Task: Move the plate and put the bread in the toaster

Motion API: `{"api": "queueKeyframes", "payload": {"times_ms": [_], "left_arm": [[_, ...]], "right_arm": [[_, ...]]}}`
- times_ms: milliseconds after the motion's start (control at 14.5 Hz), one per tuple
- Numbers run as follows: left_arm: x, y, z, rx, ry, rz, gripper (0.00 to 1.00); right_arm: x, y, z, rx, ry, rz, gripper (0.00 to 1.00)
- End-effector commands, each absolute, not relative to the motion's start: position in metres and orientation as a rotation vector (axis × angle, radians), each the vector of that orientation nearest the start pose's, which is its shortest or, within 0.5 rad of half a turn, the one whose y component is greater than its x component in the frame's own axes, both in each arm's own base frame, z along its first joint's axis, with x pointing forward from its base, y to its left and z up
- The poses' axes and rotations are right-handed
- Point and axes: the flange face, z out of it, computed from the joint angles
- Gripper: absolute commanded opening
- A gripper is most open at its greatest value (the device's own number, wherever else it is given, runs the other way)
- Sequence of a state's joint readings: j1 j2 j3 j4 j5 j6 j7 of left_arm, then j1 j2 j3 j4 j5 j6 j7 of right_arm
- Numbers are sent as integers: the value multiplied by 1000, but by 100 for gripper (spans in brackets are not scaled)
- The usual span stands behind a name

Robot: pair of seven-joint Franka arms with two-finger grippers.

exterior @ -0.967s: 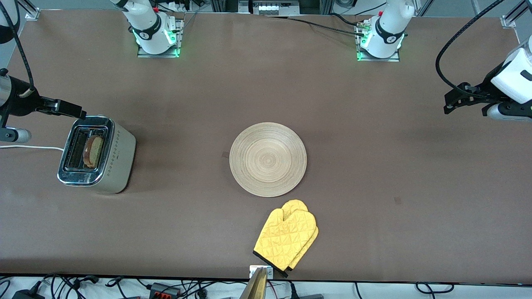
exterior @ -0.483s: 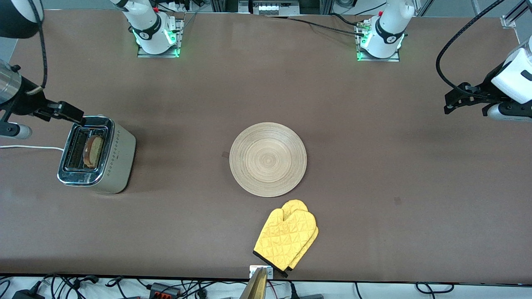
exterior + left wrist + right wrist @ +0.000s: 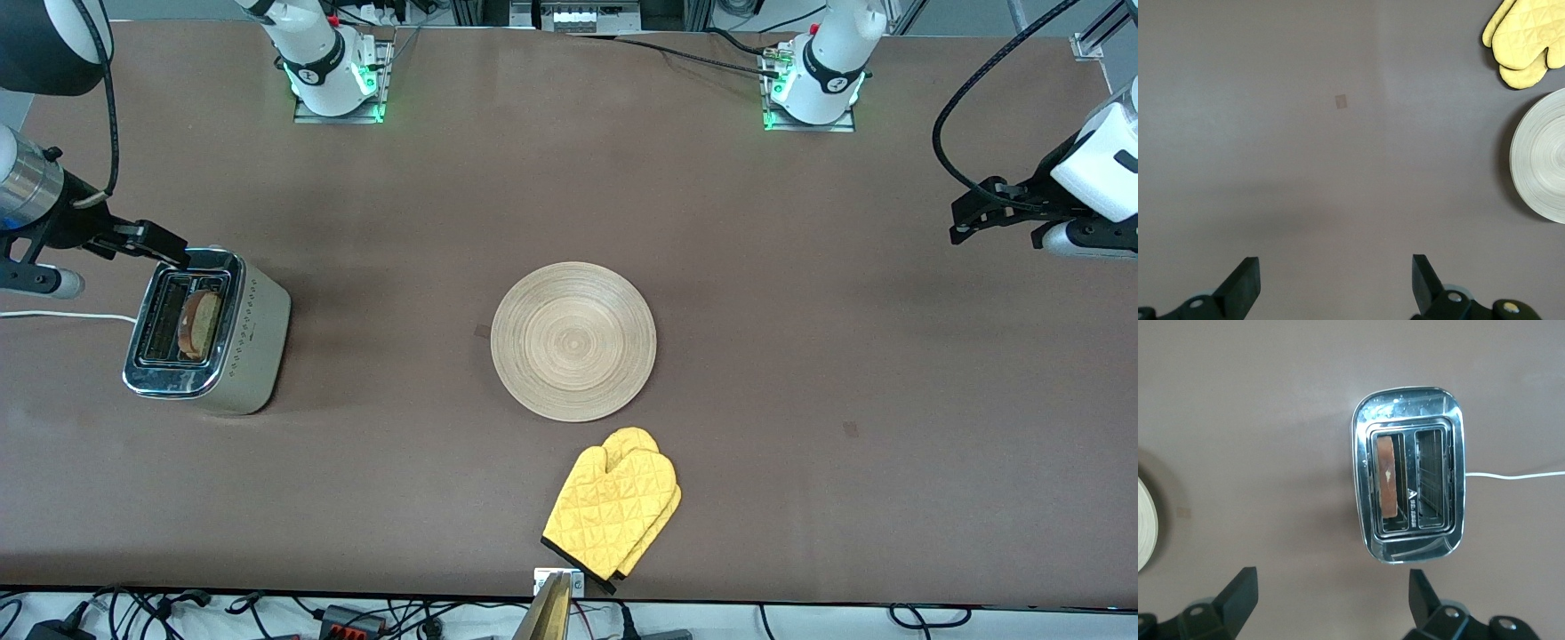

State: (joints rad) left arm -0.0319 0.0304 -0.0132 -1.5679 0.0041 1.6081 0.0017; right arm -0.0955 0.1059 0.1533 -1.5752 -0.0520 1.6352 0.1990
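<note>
The silver toaster [image 3: 209,333] stands toward the right arm's end of the table. The bread [image 3: 200,324] sits upright in one of its slots; the right wrist view shows this toaster [image 3: 1408,483] from above, with the bread [image 3: 1387,477] in one slot and the other slot dark. The round wooden plate [image 3: 573,340] lies flat at the table's middle with nothing on it. My right gripper [image 3: 156,242] hangs open and empty over the table beside one end of the toaster. My left gripper [image 3: 965,218] waits open and empty over the left arm's end of the table.
A yellow oven mitt [image 3: 613,511] lies nearer to the front camera than the plate, close to the table edge. The toaster's white cord [image 3: 62,315] runs off the right arm's end of the table. The left wrist view shows the plate's rim [image 3: 1541,157] and the mitt [image 3: 1525,43].
The right arm's wrist has shifted a little beside the toaster, its gripper still open. The left arm, plate, bread and mitt have not moved.
</note>
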Motion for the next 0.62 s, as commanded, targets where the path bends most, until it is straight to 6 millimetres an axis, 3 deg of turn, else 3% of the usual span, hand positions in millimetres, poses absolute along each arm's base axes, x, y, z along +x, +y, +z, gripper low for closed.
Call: {"api": "queueKeyframes", "payload": {"times_ms": [0, 552], "left_arm": [[568, -26, 618, -3117, 65, -11, 100], [566, -26, 617, -3117, 65, 13, 100]], "right_arm": [[583, 32, 573, -3190, 214, 72, 100], [582, 32, 581, -3192, 196, 111, 100]]}}
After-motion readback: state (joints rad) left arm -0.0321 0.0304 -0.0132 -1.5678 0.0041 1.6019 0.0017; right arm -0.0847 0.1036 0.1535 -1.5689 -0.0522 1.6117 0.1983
